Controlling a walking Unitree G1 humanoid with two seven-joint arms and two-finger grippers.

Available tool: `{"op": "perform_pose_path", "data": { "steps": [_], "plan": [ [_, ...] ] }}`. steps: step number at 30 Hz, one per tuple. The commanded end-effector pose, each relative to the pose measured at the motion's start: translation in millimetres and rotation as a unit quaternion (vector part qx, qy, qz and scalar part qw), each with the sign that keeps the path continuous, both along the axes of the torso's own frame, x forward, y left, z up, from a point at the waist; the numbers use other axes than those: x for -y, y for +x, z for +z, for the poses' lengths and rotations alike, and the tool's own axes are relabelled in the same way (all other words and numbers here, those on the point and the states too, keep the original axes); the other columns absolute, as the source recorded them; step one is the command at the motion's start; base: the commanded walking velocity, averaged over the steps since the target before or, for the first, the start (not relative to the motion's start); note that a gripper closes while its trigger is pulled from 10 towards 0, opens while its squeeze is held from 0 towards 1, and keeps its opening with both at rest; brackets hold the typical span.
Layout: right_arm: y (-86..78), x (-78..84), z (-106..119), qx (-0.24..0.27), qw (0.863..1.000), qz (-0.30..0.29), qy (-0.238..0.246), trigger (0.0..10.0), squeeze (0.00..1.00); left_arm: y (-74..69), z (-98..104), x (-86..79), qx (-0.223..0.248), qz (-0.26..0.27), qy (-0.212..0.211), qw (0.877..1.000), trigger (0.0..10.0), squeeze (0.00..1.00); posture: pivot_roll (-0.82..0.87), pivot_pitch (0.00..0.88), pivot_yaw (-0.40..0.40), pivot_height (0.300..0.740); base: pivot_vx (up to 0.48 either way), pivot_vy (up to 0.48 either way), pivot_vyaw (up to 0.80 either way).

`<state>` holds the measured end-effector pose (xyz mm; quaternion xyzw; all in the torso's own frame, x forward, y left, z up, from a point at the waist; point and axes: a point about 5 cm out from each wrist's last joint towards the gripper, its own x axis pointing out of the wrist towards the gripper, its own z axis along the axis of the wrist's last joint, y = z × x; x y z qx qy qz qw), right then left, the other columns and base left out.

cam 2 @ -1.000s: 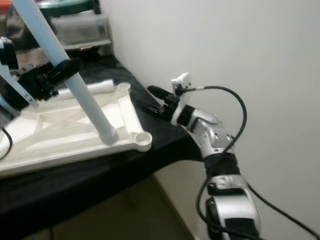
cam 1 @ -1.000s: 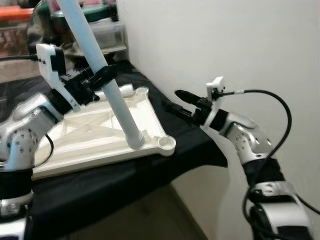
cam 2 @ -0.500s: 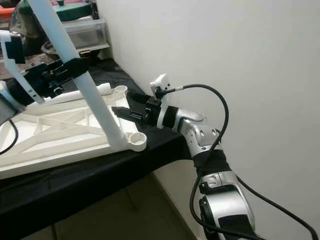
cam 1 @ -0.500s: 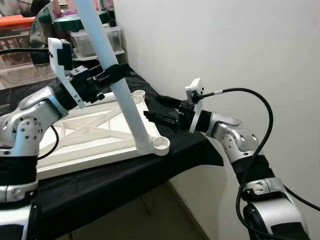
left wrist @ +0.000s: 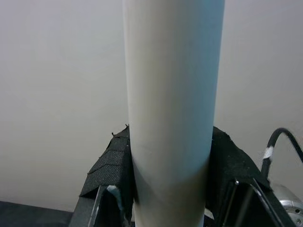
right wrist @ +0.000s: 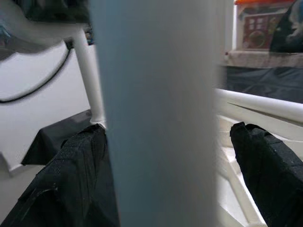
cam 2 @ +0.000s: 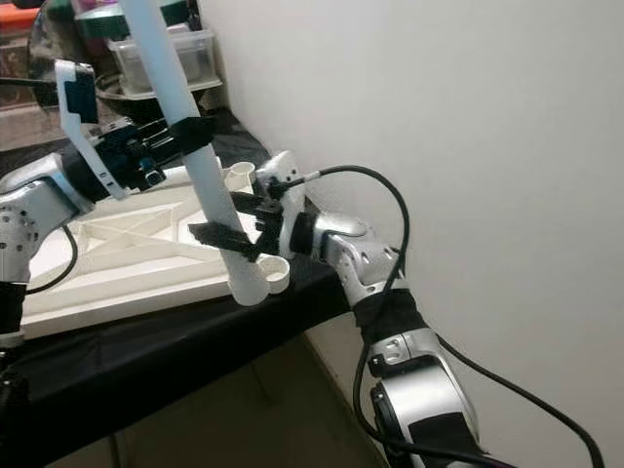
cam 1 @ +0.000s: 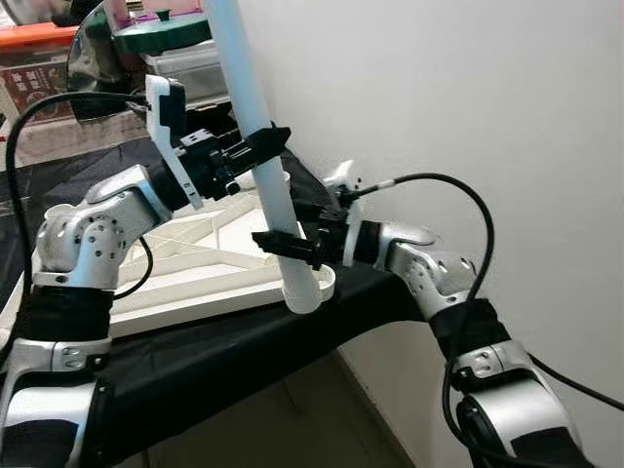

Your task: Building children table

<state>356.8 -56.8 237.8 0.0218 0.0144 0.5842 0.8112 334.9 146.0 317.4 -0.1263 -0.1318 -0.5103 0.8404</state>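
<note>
Right gripper [cam 1: 292, 244] has closed in around the table leg [cam 1: 255, 146] (jaws straddling, grip unconfirmed) — below the left gripper [cam 1: 255, 148], clamped higher up; leg foot in the air, clear of the tabletop [cam 1: 195, 283] corner socket — not yet seated.

We are in what looks like a home storage corner: a plain white wall [cam 1: 468, 88] runs beside a black-draped tabletop [cam 1: 224, 361], and behind it sit stacked clear plastic bins [cam 2: 166, 58] and a green lid [cam 1: 161, 31].

2 silver jointed arms, black fingers, white wrist cameras, looping black cables
</note>
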Motion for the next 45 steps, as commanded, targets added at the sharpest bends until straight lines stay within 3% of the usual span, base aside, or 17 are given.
{"op": "perform_pose_path", "data": {
  "steps": [1, 7, 21, 39, 40, 41, 42, 45],
  "plan": [
    [-0.3, -4.5, 1, -0.001, 1.000, 0.006, -0.012, 10.0, 0.00, 0.8, 3, 0.1, 0.010, 0.000, 0.004, 1.000, 10.0, 0.00, -0.02, 0.000, 0.042, 0.740, 0.000, 0.000, 0.00],
    [-0.5, -12.6, 5, -0.002, 1.000, 0.015, -0.025, 10.0, 0.00, 1.7, -2, 9.8, 0.007, -0.016, 0.008, 1.000, 10.0, 0.00, -0.03, 0.000, 0.043, 0.740, 0.000, 0.000, 0.00],
    [0.8, -19.3, -1, -0.029, 0.998, 0.019, -0.056, 10.0, 0.00, 3.7, -4, 9.5, 0.011, -0.013, 0.006, 1.000, 10.0, 0.00, -0.03, 0.000, 0.044, 0.740, 0.000, 0.000, 0.00],
    [6.2, -26.1, 12, -0.038, 0.999, -0.005, -0.024, 10.0, 0.00, 5.4, -1, 9.3, 0.018, -0.006, 0.003, 1.000, 10.0, 0.00, -0.03, 0.000, 0.035, 0.740, 0.000, 0.000, 0.00],
    [5.6, -26.8, 13, -0.034, 0.999, -0.001, -0.023, 7.0, 0.00, 5.4, -2, 8.9, 0.019, -0.006, 0.003, 1.000, 10.0, 0.00, -0.03, 0.000, 0.035, 0.740, 0.000, 0.000, 0.00],
    [5.6, -26.8, 13, -0.034, 0.999, -0.001, -0.023, 7.0, 0.00, 5.4, -2, 8.9, 0.019, -0.006, 0.003, 1.000, 10.0, 0.00, -0.03, 0.000, 0.035, 0.740, 0.000, 0.000, 0.00],
    [4.8, -27.5, 13, -0.033, 0.999, 0.004, -0.021, 0.0, 0.00, 5.6, -2, 8.5, 0.019, -0.004, 0.003, 1.000, 10.0, 0.00, -0.03, 0.000, 0.035, 0.740, 0.000, 0.000, 0.00],
    [3.6, -28.4, 14, -0.031, 0.999, 0.010, -0.020, 0.0, 0.00, 5.8, -2, 8.0, 0.019, -0.002, 0.003, 1.000, 10.0, 0.00, -0.03, 0.000, 0.035, 0.740, 0.000, 0.000, 0.00]
  ]
}}
